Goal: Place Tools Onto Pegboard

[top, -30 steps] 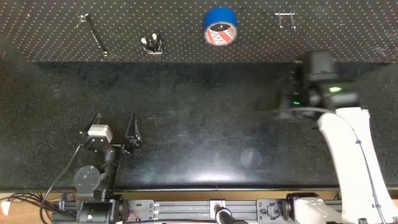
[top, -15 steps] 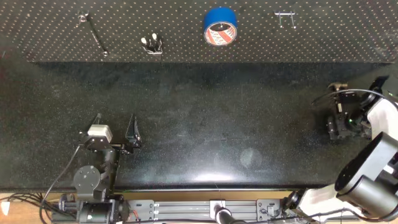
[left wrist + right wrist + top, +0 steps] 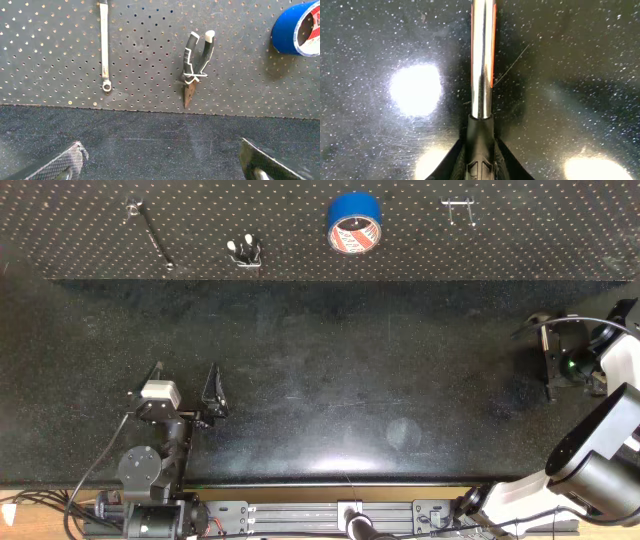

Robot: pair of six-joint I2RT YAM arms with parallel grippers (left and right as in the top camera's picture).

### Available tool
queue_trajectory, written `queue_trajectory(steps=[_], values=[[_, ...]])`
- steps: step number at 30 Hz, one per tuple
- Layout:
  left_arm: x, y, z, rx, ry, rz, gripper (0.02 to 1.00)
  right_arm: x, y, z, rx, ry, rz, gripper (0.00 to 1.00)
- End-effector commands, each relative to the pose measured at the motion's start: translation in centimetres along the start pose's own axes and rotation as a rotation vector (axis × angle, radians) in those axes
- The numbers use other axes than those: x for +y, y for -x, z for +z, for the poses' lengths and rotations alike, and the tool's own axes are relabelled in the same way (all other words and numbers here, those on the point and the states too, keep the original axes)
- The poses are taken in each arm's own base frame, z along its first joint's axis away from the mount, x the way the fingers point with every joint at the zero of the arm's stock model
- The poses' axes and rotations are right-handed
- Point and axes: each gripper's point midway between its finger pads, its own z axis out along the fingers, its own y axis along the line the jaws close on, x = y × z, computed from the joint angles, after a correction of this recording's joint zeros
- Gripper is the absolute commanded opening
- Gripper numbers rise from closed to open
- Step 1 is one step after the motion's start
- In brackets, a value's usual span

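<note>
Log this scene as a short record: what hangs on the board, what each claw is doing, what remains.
board: pegboard along the far edge of the table
hung: wrench, pliers, blue tape roll
free spot: double hook near the board's right end, nothing on it
left claw: open, empty, over the table's near left part
right claw: shut on a shiny metal tool with an orange strip, at the table's right edge
remaining: metal tool not yet hung
</note>
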Motion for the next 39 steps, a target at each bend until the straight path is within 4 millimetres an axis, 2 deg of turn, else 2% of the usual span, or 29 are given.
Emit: queue_trajectory(steps=[1, 4, 5, 6, 7, 8, 9, 10, 12, 13, 14, 16, 20, 22, 24, 25, 29, 32, 34, 35, 36, 37, 39], values=[[0.0, -0.1, 0.0, -0.001, -0.002, 0.016, 0.993, 1.4, -1.4, 1.5, 0.05, 0.064, 0.016, 0.077], [0.0, -0.1, 0.0, -0.001, -0.002, 0.016, 0.993, 1.7, -1.5, 1.5, 0.059, 0.07, 0.04, 0.077], [0.0, -0.1, 0.0, 0.0, -0.003, 0.015, 0.993, 2.2, -0.8, 0.8, 0.042, 0.062, 0.119, 0.077], [0.0, -0.1, 0.0, -0.001, -0.002, 0.016, 0.996, 4.1, 1.1, -1.1, -0.062, 0.11, 0.12, 0.077], [0.0, -0.1, 0.0, -0.001, -0.002, 0.016, 0.993, 7.1, 3.1, -4.4, -0.21, 0.172, 0.081, 0.077], [0.0, -0.1, 0.0, -0.001, -0.002, 0.016, 0.993, 9.5, 3.6, -7.0, -0.303, 0.186, 0.086, 0.077], [0.0, -0.1, 0.0, -0.001, -0.002, 0.015, 0.993, 13.1, 3.3, -10.7, -0.437, 0.172, 0.044, 0.077], [0.0, -0.1, 0.0, 0.0, -0.003, 0.016, 0.993, 15.0, 3.0, -12.7, -0.516, 0.16, -0.005, 0.077], [0.0, -0.1, 0.0, -0.001, -0.002, 0.016, 0.993, 19.1, 3.2, -18.1, -0.733, 0.164, -0.104, 0.077], [0.0, -0.1, 0.0, -0.001, -0.002, 0.015, 0.993, 21.1, 4.4, -21.3, -0.873, 0.194, -0.141, 0.077], [0.0, -0.1, 0.0, 0.0, -0.003, 0.016, 0.993, 22.1, 5.4, -22.7, -0.934, 0.233, -0.128, 0.077], [0.0, -0.1, 0.0, -0.001, -0.002, 0.016, 0.991, 22.4, 8.3, -23.0, -0.969, 0.321, -0.015, 0.077], [0.0, -0.1, 0.0, 0.0, -0.003, 0.016, 0.993, 22.3, 13.1, -20.6, -0.979, 0.347, -0.001, 0.077], [0.0, -0.1, 0.0, -0.001, -0.002, 0.016, 0.993, 22.9, 14.3, -20.5, -1.005, 0.358, -0.025, 0.077], [0.0, -0.1, 0.0, 0.0, -0.002, 0.015, 0.993, 23.8, 15.0, -19.2, -0.981, 0.376, -0.042, 0.077], [0.0, -0.1, 0.0, -0.001, -0.002, 0.016, 0.993, 23.7, 15.3, -18.1, -0.953, 0.38, -0.028, 0.077], [0.0, -0.1, 0.0, 0.0, -0.003, 0.016, 0.996, 21.8, 16.9, -16.4, -0.956, 0.351, 0.009, 0.077], [0.0, -0.1, 0.0, -0.001, -0.002, 0.016, 0.996, 21.6, 17.2, -14.7, -0.916, 0.353, 0.021, 0.077], [0.0, -0.1, 0.0, 0.0, -0.003, 0.015, 0.996, 22.3, 17.4, -14.6, -0.922, 0.362, 0.006, 0.088], [0.0, -0.1, 0.0, -0.001, -0.002, 0.016, 0.993, 22.3, 17.4, -14.6, -0.921, 0.362, 0.005, 0.38], [0.0, -0.1, 0.0, -0.001, -0.002, 0.015, 0.996, 22.3, 17.4, -14.6, -0.922, 0.362, 0.005, 0.755], [0.0, -0.1, 0.0, -0.001, -0.002, 0.016, 0.993, 22.3, 17.4, -14.6, -0.922, 0.362, 0.006, 0.936], [0.0, -0.1, 0.0, 0.0, -0.003, 0.015, 0.993, 22.8, 16.9, -15.2, -0.947, 0.32, -0.023, 0.95]])
